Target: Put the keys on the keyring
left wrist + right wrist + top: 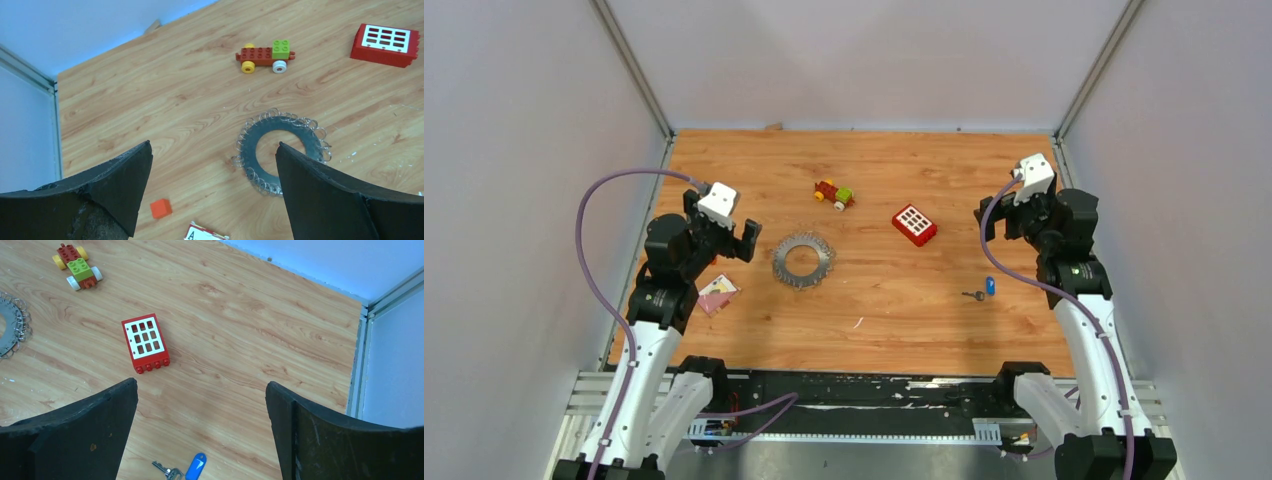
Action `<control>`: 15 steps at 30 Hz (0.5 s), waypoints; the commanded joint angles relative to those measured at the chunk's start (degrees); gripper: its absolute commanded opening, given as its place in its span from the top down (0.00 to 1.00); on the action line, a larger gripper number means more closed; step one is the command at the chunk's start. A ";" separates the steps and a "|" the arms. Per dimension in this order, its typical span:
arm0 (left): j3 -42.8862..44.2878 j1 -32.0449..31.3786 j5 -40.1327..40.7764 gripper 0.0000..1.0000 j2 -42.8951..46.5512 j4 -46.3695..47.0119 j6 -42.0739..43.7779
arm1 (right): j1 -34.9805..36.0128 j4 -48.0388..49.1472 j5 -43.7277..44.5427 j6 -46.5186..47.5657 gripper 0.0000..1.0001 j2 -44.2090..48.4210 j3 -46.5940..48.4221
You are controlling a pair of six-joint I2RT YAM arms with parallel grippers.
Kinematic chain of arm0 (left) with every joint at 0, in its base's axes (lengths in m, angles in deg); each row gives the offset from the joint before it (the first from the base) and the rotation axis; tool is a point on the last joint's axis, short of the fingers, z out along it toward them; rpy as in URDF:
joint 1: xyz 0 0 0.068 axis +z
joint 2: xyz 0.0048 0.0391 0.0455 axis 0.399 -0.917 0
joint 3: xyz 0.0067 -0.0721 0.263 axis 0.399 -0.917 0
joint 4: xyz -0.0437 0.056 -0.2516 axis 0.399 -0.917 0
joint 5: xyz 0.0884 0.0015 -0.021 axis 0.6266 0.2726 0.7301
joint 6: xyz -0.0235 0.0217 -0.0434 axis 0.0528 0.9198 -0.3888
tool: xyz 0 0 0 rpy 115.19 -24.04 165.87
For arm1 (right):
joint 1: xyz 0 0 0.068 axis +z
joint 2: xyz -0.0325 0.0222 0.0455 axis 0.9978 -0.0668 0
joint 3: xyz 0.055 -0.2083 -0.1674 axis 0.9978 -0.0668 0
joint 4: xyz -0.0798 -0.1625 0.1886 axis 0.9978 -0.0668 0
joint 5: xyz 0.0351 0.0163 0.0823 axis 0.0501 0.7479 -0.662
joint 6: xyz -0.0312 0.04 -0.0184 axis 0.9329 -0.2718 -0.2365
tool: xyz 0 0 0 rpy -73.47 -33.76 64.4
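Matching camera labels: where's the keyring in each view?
Top external: keyring sits left of centre on the table.
Left wrist: keyring is right of centre, in the lower half.
Right wrist: keyring is cut off by the left edge, in the upper half.
Shared landmark: the brick toy car, visible in all three views.

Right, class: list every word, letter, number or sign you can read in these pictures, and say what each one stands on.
"A": on the white, red-edged card at the bottom edge of the left wrist view; the rest is cut off.
No text on the blue plastic key tag.
No text on the red block with a white grid.
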 commanded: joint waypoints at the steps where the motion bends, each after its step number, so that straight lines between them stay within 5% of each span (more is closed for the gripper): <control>1: 0.43 0.19 -3.28 0.00 0.52 -0.56 0.77 | 0.27 2.00 0.68 0.52 0.00 -0.16 -0.10; 15: 0.81 0.19 -5.38 0.00 0.21 -1.26 2.41 | 0.39 0.76 -3.78 1.12 0.00 0.31 0.46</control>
